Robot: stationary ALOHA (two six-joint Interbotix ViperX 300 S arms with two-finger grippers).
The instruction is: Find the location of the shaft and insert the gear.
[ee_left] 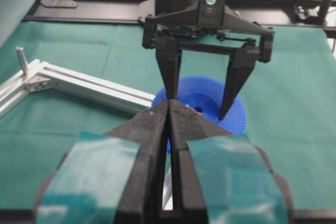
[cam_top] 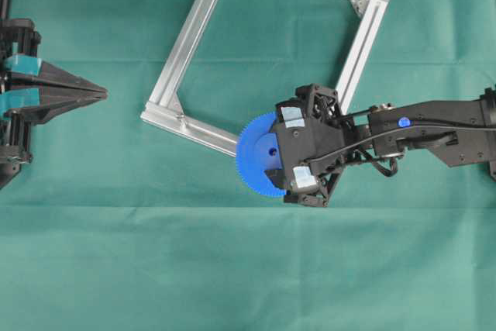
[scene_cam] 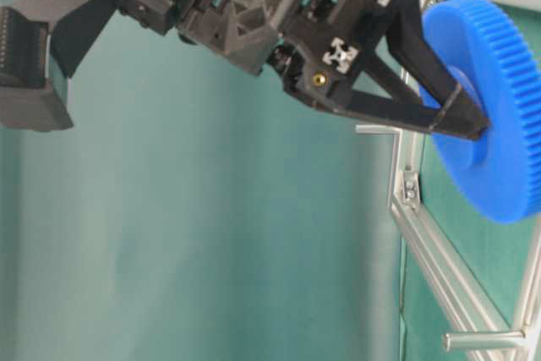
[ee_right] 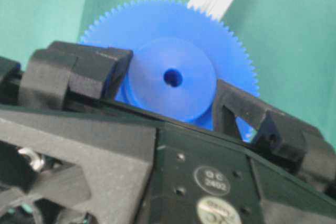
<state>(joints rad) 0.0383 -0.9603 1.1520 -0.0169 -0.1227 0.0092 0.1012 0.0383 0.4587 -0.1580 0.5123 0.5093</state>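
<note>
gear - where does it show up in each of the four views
Overhead: the gear sits just below centre, under the right claw.
Table-level: right edge, upper half, on edge.
Left wrist: centre, beyond the shut left claw.
Right wrist: upper middle, hub between the fingers.
Shared landmark: the frame, behind the gear in every view.

Counts, quick: 1 blue gear (cam_top: 256,154), flat toothed wheel w/ 1 raised hub and 1 centre hole. 1 aluminium frame (cam_top: 183,44) made of 4 rails. 2 upright silver pins on the frame in the table-level view: 1 near the gear (scene_cam: 372,129), 1 at the lower corner (scene_cam: 482,341); can't tell if either has wire loops, too small. 2 robot arms, so 2 grippers: left gripper (cam_top: 102,94), right gripper (cam_top: 273,153), 2 fingers each. 1 green cloth (cam_top: 232,269).
</note>
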